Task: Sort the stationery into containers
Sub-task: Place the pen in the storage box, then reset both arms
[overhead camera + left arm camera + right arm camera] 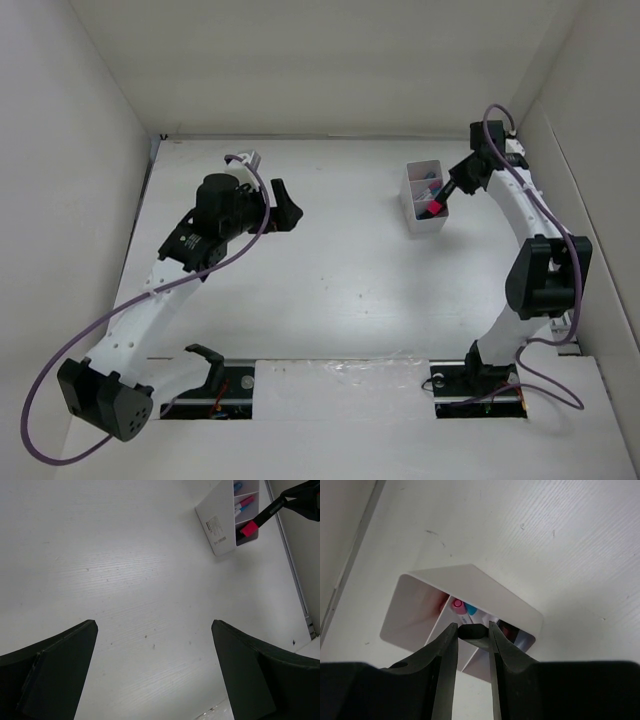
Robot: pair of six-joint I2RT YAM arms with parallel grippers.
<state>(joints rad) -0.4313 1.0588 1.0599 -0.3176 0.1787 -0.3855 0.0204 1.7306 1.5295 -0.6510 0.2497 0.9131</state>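
Note:
The white three-compartment box point(411, 204) stands at the table's back right and also shows in the left wrist view point(216, 527) and the right wrist view point(415, 607). My right gripper point(455, 184) is shut on a black marker with a pink end point(437, 205), held slanted with its pink end over the box's near compartment. In the right wrist view the marker's black butt point(472, 631) sits between the fingers point(445, 652) above the box. Pink and blue items point(462, 606) lie in the box. My left gripper point(282, 203) is open and empty over bare table.
White walls enclose the table on the left, back and right. The back wall's base runs close behind the box point(292, 575). A metal rail lies along the back edge.

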